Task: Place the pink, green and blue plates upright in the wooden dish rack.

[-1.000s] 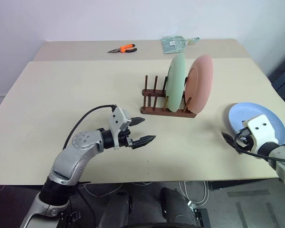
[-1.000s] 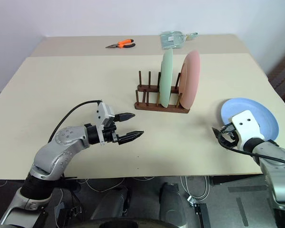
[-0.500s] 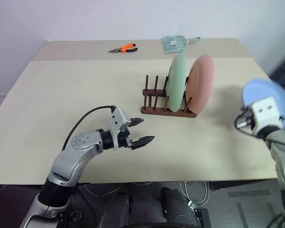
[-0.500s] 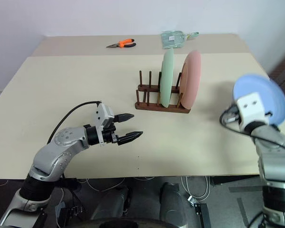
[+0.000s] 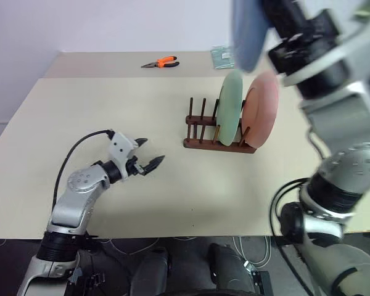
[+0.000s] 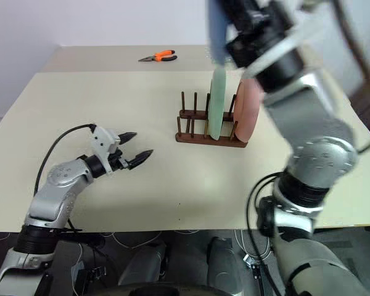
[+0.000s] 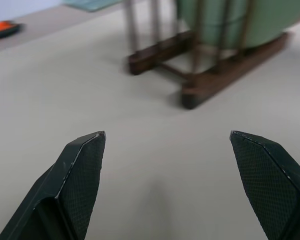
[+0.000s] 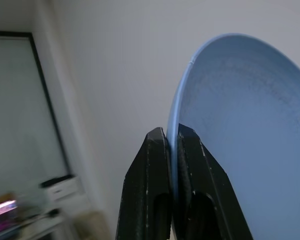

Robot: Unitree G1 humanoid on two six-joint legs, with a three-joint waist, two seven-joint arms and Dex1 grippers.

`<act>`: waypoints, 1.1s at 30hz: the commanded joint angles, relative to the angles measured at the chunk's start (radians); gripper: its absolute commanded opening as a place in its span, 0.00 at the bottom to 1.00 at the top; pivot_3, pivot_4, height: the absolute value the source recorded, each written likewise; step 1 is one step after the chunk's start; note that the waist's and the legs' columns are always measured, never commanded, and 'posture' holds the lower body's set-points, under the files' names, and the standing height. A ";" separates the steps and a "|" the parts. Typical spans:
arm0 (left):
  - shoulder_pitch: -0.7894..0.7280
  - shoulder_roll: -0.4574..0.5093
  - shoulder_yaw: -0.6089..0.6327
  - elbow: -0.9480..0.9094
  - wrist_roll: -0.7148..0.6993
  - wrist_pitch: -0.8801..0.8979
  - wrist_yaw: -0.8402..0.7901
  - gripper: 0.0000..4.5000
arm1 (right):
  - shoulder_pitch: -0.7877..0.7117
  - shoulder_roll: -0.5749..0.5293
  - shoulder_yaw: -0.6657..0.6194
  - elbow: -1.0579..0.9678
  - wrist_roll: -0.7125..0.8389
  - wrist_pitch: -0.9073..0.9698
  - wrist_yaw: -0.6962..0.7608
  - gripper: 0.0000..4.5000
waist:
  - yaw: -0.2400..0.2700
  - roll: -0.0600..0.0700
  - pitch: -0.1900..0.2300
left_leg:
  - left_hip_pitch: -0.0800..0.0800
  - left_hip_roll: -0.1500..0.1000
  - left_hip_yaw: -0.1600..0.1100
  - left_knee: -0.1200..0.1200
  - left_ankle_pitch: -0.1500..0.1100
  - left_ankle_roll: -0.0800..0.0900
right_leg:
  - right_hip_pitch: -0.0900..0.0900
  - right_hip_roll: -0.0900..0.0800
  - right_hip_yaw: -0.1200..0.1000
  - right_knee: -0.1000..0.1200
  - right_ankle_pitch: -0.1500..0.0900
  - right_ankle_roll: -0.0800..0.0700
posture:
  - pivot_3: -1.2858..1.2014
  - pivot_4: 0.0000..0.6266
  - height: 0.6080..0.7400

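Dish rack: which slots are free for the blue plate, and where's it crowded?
On the wooden dish rack, the peg slots at its left end, left of the green plate, stand bare. The right end is crowded: green plate and pink plate side by side. The table left of the rack is bare up to the open left tool. The right tool grips the blue plate.

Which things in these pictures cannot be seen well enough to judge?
- Blue plate: the head views cut it off at the top edge; the right wrist view cuts off its far side.
- Pink plate: the right arm covers part of it.
- Item beside the orange pliers, at the table's far edge: too small to identify.
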 commanded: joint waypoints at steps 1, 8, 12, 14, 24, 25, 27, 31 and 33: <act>0.014 0.008 0.028 -0.026 0.002 -0.033 -0.007 0.91 | 0.004 0.093 0.038 0.058 0.083 -0.008 -0.130 0.01 | 0.001 0.000 0.000 | 0.000 0.000 0.000 0.000 0.000 0.000 | 0.000 0.000 0.000 0.000 0.000 0.000 | 0.52 0.24 1.00; 0.079 0.002 0.016 -0.103 -0.026 0.024 -0.026 0.91 | 0.029 0.208 0.049 0.165 0.106 -0.051 -0.251 0.01 | -0.016 0.000 -0.001 | -0.001 0.000 0.001 -0.002 0.000 -0.001 | -0.005 0.000 0.001 0.003 0.002 0.002 | 0.52 0.24 1.00; 0.092 -0.001 0.015 -0.113 -0.030 0.039 -0.037 0.91 | 0.043 0.224 0.032 0.205 0.136 -0.060 -0.293 0.01 | -0.023 0.001 -0.001 | -0.001 0.000 0.001 -0.002 0.000 0.000 | -0.005 0.001 0.001 0.004 0.002 0.002 | 0.52 0.24 1.00; 0.090 -0.004 0.014 -0.109 -0.028 0.039 -0.038 0.91 | 0.046 0.221 0.031 0.224 0.128 -0.061 -0.303 0.01 | -0.024 0.001 -0.001 | -0.001 0.000 0.001 -0.002 0.000 0.000 | -0.005 0.002 0.001 0.004 0.002 0.002 | 0.52 0.24 1.00; 0.082 -0.018 -0.002 -0.101 -0.012 0.037 -0.046 0.91 | -0.004 0.118 0.095 0.304 -0.046 -0.052 -0.175 0.44 | -0.024 0.001 -0.001 | -0.001 0.000 0.002 -0.002 0.000 0.000 | -0.005 0.002 0.001 0.004 0.002 0.002 | 0.52 0.24 1.00; 0.082 -0.020 -0.003 -0.103 -0.013 0.040 -0.045 0.91 | -0.010 0.085 0.120 0.286 -0.090 -0.051 -0.131 0.55 | -0.024 0.001 -0.001 | -0.001 0.000 0.003 -0.002 0.000 0.000 | -0.005 0.002 0.002 0.004 0.002 0.002 | 0.52 0.24 1.00; 0.084 -0.023 -0.008 -0.109 -0.011 0.044 -0.040 0.91 | -0.011 -0.012 0.185 0.229 -0.199 -0.055 -0.018 0.65 | -0.023 0.001 -0.001 | -0.001 0.000 0.003 -0.001 0.000 0.000 | -0.006 0.002 0.002 0.004 0.002 0.002 | 0.52 0.24 1.00; 0.083 -0.029 -0.020 -0.115 -0.004 0.047 -0.030 0.91 | 0.065 -0.265 0.264 0.071 -0.429 -0.144 0.239 0.65 | -0.018 0.000 -0.001 | -0.001 0.000 0.003 -0.001 0.000 0.000 | -0.005 0.002 0.001 0.003 0.002 0.002 | 0.52 0.24 1.00; 0.079 -0.031 -0.021 -0.108 -0.001 0.043 -0.025 0.91 | 0.145 -0.362 0.210 0.005 -0.444 -0.176 0.349 0.65 | -0.016 -0.001 -0.002 | -0.001 0.000 0.003 -0.001 0.000 0.000 | -0.003 0.002 0.001 0.002 0.001 0.003 | 0.52 0.24 1.00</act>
